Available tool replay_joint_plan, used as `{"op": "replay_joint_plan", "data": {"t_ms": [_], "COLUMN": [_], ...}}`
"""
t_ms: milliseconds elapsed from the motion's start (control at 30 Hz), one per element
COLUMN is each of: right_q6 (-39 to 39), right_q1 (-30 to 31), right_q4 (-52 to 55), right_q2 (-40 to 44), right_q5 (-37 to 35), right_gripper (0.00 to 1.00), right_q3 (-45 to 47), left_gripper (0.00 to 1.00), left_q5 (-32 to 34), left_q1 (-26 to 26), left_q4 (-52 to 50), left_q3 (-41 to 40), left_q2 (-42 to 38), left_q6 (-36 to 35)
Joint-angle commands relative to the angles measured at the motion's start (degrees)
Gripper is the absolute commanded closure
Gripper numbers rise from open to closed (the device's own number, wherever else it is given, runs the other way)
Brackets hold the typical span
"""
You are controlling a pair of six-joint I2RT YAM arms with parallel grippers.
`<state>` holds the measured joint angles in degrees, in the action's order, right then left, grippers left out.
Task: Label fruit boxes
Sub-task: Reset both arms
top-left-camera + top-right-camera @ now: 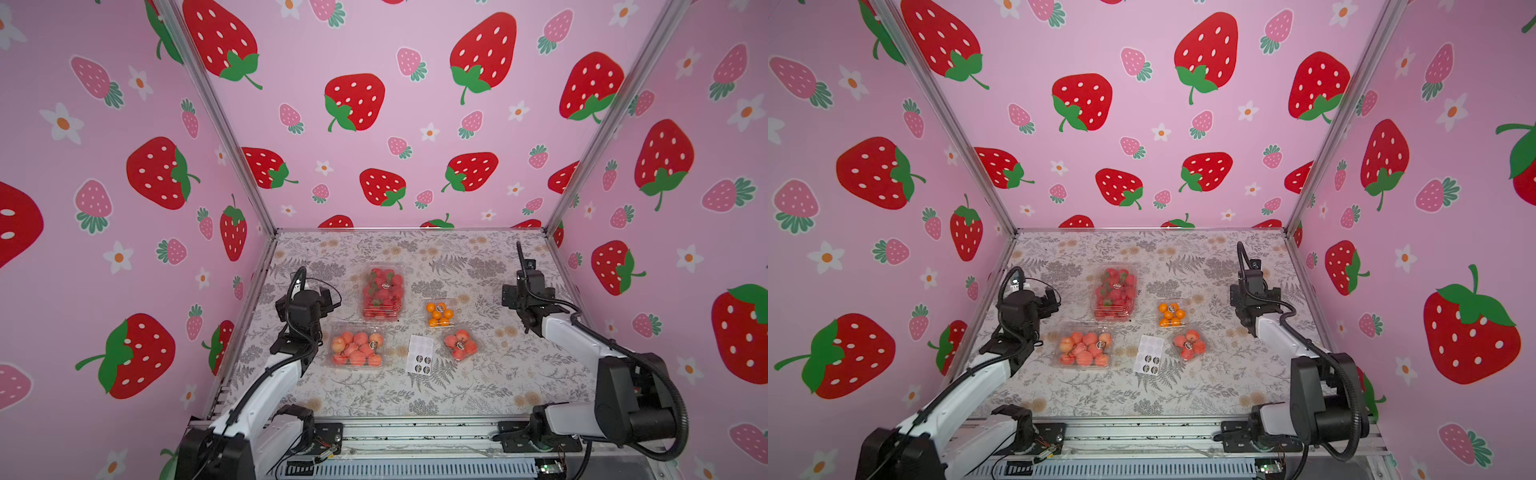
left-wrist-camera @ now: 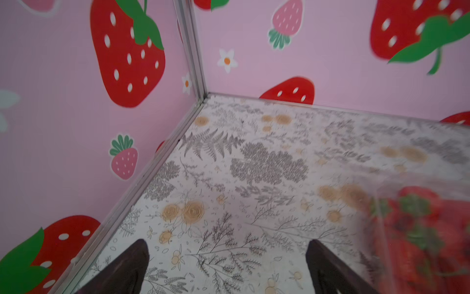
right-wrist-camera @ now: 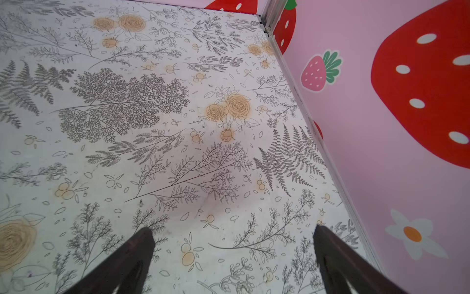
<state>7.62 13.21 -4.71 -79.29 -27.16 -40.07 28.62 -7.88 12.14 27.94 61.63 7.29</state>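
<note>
Four clear fruit boxes sit mid-table in both top views, each with a round dark sticker on its lid. They are the strawberry box point(image 1: 382, 293) point(image 1: 1115, 295), the large peach box point(image 1: 357, 347) point(image 1: 1086, 347), the orange box point(image 1: 439, 313) point(image 1: 1171, 313) and the small peach box point(image 1: 460, 344) point(image 1: 1190, 344). My left gripper point(image 1: 307, 303) point(image 2: 226, 244) hovers left of the strawberry box point(image 2: 419, 229), open and empty. Right of the boxes, my right gripper point(image 1: 528, 291) point(image 3: 232, 231) is open over bare table with nothing between its fingers.
A white sticker sheet point(image 1: 419, 354) point(image 1: 1149, 354) with a few dark stickers at its near end lies between the two peach boxes. Pink strawberry-print walls point(image 1: 415, 124) with metal corner posts enclose the floral table point(image 1: 415, 395) on three sides.
</note>
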Motion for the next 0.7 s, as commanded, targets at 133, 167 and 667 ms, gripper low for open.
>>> {"op": "replay_joint_plan", "data": {"t_ms": [133,167,667], "right_q6": [-14.0,-13.7,-6.8], "right_q1": [-0.4,-0.7,-9.9], "right_q4": [-33.9,-34.1,-43.4], "right_q2": [-2.8,-2.3,-11.1], "right_q5": [1.0,2.1,8.9], "right_gripper": [0.01,0.01,0.01], "right_q3": [14.4,14.8,15.3], "left_gripper": [0.01,0.01,0.01], "left_q5": [-8.9,-11.0,-19.9], "left_q1": [7.1,8.4,8.0], "left_q4": [25.6,27.8,33.3], "left_q3": [-6.6,-7.2,-2.5], "left_q2": [9.6,10.6,27.4], "left_q6": [-0.6,1.0,-3.3]}}
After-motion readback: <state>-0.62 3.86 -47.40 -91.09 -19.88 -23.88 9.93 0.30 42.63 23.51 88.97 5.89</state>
